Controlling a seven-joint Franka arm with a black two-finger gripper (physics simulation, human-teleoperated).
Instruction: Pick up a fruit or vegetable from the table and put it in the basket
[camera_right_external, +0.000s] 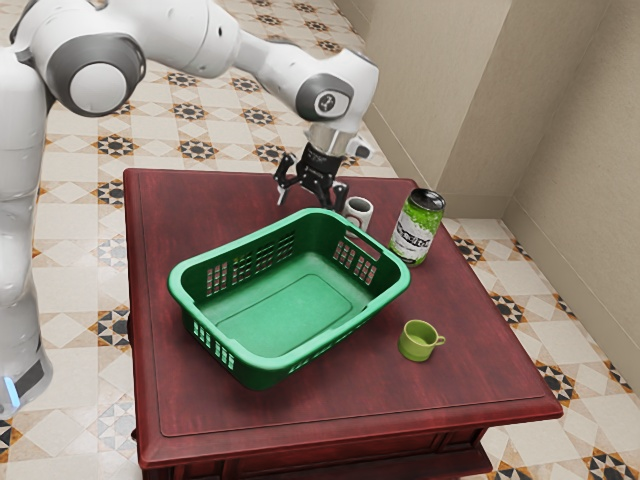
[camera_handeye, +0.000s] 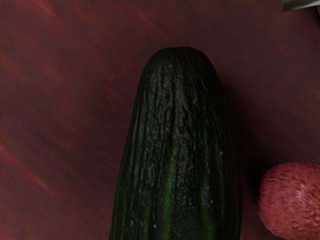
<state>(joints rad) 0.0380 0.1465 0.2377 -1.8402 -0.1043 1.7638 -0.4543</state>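
Patterned floor tiles (camera_right_external: 85, 210) are seen around the dark red tabletop (camera_right_external: 460, 340), on which the green basket (camera_right_external: 258, 372) is set. Behind its far rim, as seen in the exterior view, the hand (camera_right_external: 311, 198) is held low and spread wide, with nothing gripped. Beneath it, in the wrist view, the cucumber (camera_handeye: 177, 150) is shown lying on the wood, just beside a rough reddish fruit (camera_handeye: 292, 200). The approach may be judged nearly completed; the grasp, the lift, the carry over the rim and the release are left to be done.
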